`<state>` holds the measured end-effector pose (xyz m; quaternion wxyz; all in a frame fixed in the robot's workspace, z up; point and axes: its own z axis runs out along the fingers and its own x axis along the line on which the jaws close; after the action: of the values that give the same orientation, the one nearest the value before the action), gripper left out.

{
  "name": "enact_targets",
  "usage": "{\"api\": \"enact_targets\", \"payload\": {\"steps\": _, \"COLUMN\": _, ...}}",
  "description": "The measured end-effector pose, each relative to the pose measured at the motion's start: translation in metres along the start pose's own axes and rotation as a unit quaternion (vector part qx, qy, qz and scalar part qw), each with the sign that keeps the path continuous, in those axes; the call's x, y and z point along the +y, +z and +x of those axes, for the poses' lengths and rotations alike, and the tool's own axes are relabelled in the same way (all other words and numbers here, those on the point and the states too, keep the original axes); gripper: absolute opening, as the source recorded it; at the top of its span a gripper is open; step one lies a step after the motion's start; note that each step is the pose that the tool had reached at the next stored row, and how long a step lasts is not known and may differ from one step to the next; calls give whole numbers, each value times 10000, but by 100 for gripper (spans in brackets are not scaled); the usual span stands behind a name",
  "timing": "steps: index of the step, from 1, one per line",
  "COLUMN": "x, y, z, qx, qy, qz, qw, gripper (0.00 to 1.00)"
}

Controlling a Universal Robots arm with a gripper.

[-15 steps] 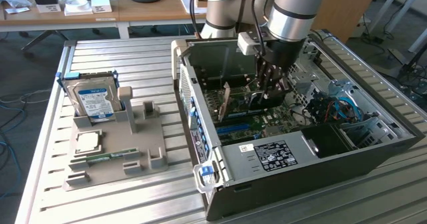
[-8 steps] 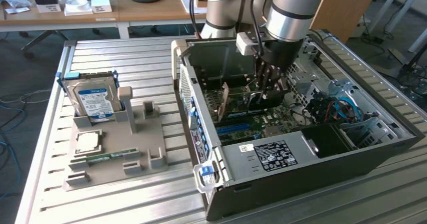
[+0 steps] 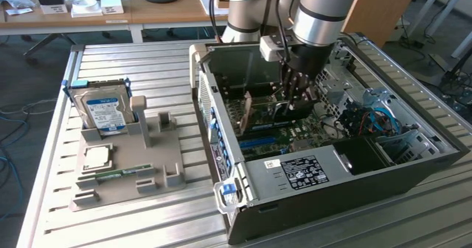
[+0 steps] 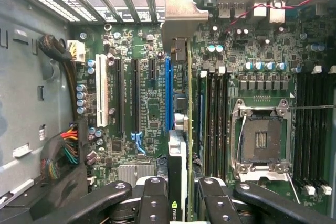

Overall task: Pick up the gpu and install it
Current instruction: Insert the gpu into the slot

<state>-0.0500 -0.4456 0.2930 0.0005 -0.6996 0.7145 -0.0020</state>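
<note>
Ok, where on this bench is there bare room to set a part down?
Bare slats of the table lie on the far side of the gray fixture tray, and on its near side. The strip between tray and computer case is narrow. Inside the case it is crowded: the gripper holds the gpu over the motherboard.

The gripper (image 4: 181, 187), clamping the gpu (image 4: 177, 150), is covering the card's near end. In the exterior view, at two o'clock from centre, the fingers (image 3: 295, 90) are hiding part of it; at twelve, the arm (image 3: 324, 10) is running off the edge.
</note>
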Motion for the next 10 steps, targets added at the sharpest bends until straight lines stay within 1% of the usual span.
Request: {"api": "enact_targets", "payload": {"steps": 10, "x": 23, "y": 13, "z": 22, "qx": 0, "qy": 0, "qz": 0, "qw": 10000, "gripper": 27}}
